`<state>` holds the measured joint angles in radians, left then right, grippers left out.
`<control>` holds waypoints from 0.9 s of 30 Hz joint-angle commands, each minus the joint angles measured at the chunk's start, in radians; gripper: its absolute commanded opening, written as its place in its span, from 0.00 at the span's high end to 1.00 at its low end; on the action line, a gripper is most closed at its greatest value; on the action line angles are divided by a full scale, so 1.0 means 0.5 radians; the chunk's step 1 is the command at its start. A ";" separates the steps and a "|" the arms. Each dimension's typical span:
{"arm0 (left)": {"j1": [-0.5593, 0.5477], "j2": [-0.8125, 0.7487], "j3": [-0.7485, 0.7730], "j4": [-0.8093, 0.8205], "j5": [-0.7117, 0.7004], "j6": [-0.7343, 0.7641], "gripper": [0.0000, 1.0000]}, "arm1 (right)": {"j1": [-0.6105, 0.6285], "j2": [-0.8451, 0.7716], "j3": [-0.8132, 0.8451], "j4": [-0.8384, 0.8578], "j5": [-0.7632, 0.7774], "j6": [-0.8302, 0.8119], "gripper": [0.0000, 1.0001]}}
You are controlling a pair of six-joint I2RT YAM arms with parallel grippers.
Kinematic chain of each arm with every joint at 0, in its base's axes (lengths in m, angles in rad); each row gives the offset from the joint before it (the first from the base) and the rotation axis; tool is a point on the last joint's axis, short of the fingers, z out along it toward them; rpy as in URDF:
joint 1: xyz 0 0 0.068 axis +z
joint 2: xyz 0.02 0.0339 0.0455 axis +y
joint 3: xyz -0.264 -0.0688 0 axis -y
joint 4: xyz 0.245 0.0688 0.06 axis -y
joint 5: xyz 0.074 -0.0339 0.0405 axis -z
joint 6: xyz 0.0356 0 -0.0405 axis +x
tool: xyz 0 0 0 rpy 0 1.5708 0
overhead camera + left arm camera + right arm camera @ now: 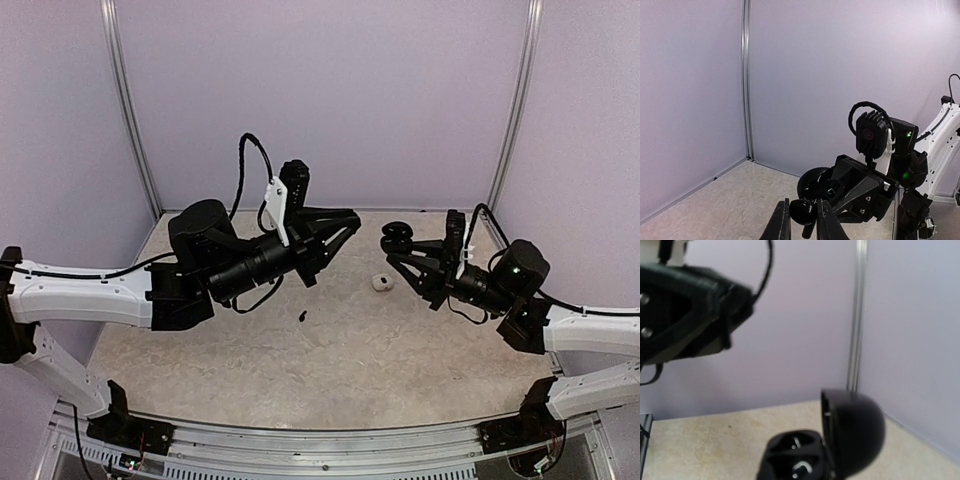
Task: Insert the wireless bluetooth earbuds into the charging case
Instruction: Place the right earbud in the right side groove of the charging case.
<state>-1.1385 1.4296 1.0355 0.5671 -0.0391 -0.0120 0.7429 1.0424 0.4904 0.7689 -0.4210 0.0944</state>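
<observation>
Black earbud (801, 211) pinched in left claw (803, 206), jaws narrow. Right claw (402, 248) closed tight on black charging case (792, 456), lid (856, 429) open, held above surface (350, 370).

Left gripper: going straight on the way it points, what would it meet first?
The open black charging case held up by the right gripper, dead ahead in the left wrist view. How far off is unclear.
</observation>
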 commanded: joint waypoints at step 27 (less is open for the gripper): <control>-0.204 0.106 -0.068 0.478 0.066 0.193 0.84 | 0.523 0.316 0.040 0.670 0.552 -0.559 1.00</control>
<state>-1.2339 1.4586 0.9802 0.7776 -0.0219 0.0769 0.9741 1.1843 0.4660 1.0679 -0.2165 -0.1726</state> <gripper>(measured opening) 0.163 0.207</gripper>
